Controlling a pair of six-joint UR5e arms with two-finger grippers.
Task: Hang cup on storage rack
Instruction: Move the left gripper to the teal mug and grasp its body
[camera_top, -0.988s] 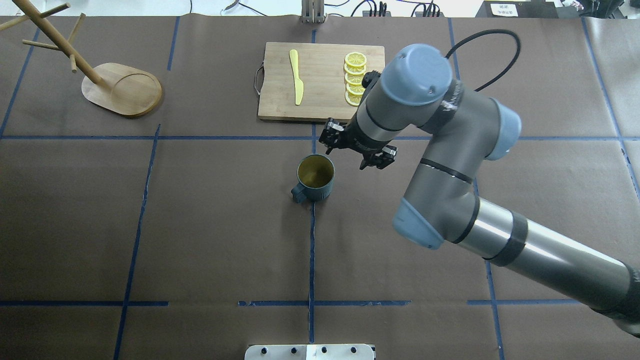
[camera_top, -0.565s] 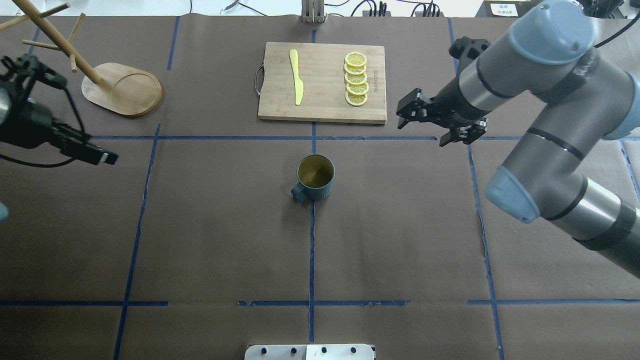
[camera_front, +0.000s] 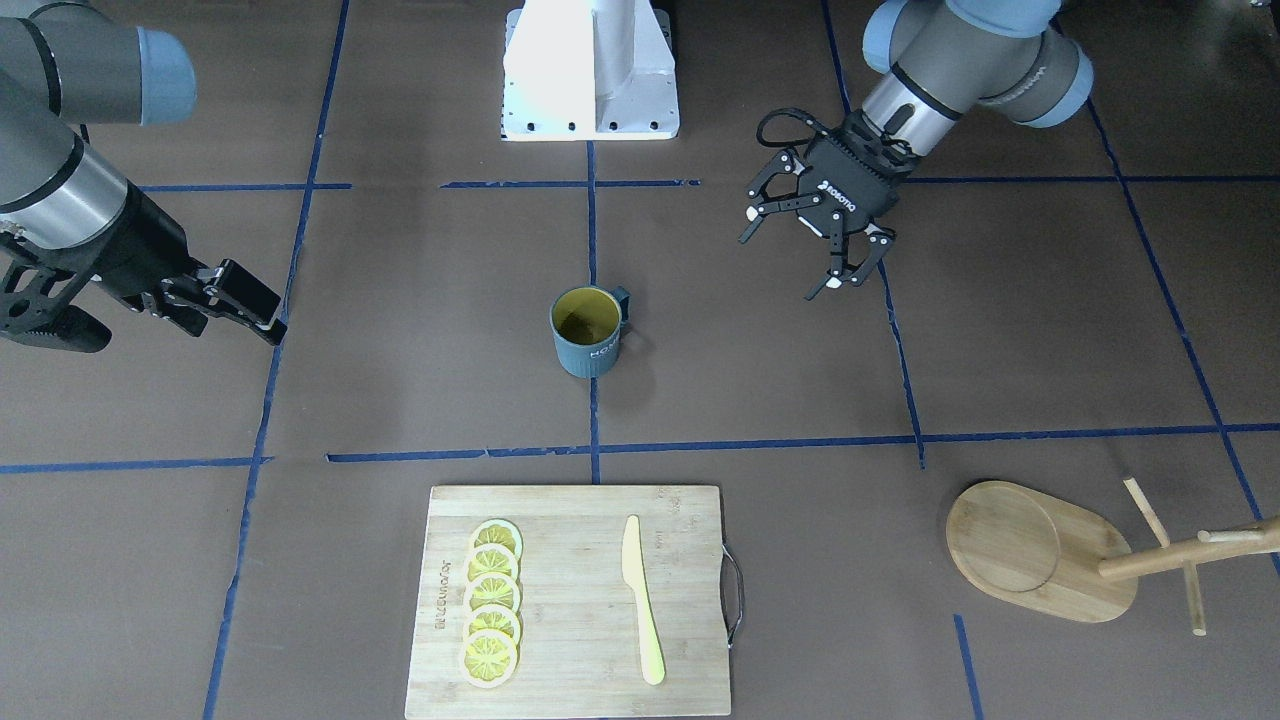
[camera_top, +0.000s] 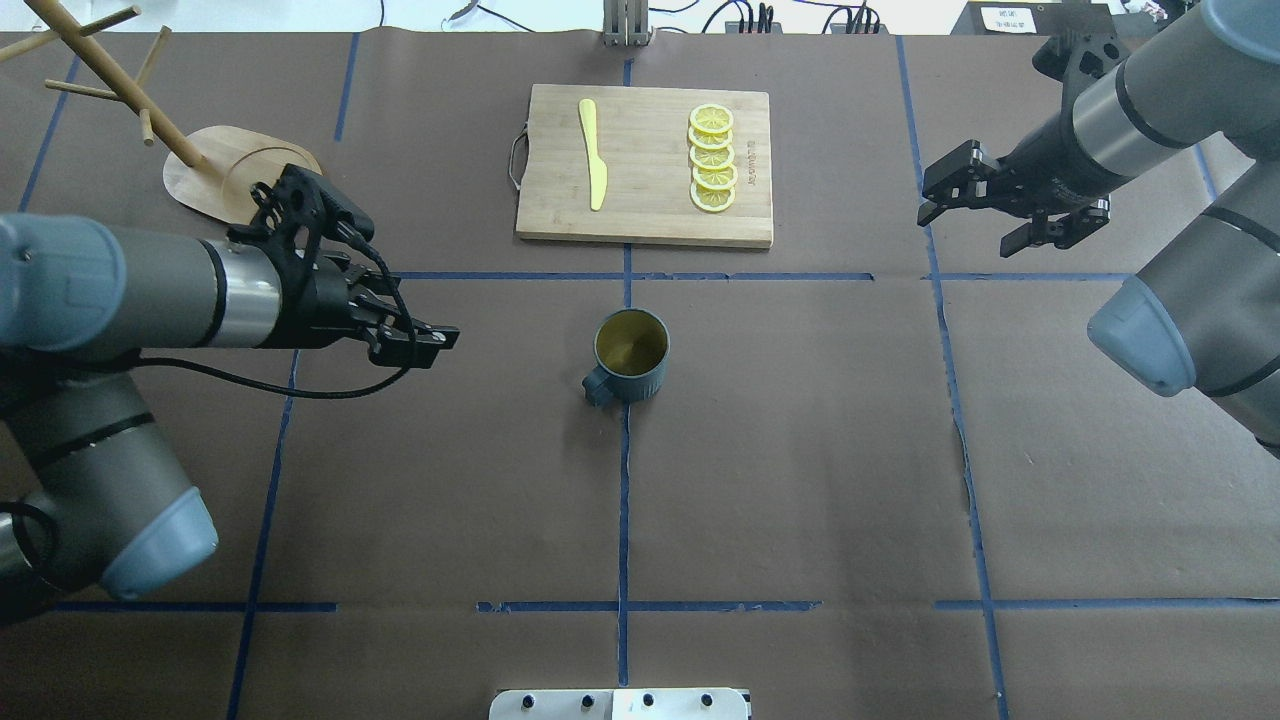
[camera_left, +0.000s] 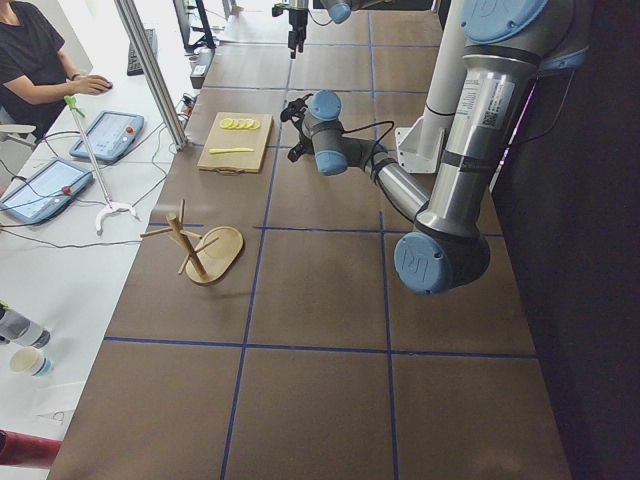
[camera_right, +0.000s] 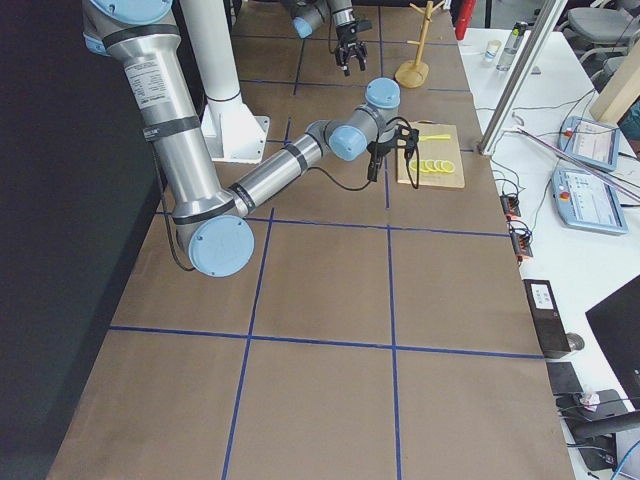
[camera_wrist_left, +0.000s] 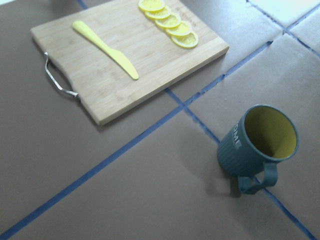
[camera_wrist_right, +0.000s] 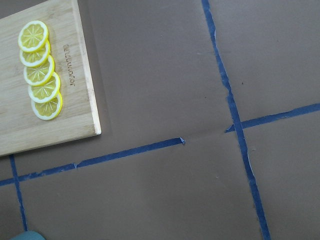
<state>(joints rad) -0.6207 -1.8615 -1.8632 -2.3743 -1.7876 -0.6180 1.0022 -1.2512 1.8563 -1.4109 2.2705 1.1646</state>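
- The cup stands upright and untouched on the brown table cover. It sits on the robot's side of the cutting board, near the middle of the board's long edge and clear of it.
- The left gripper hovers empty with its fingers spread. It is past the board's metal-handle end and further towards the robot than the board; its wrist camera frames the mug low and to the right.
- The right gripper hangs beyond the board's lemon end, well apart from it, with its fingers also apart and nothing between them.
- The storage rack waits far off the board's handle end, on the robot's left, with every peg bare.
- The step in hand appears to be the left arm's reach for the mug.
- To do it well, the fingers would best straddle the wall with one inside the yellow-olive bowl and one on the ribbed outside. The bite should land on the part of the rim nearest the board.
- That choice matters because the cup's handle points away from the board, towards the robot and to its left. It has to stay free to slip over a peg (a grip across the handle would block the hanging).
- The descent should be straight and centred, since a finger clipping the rim could tip or skid the mug towards the lemon slices and the yellow knife on the board.
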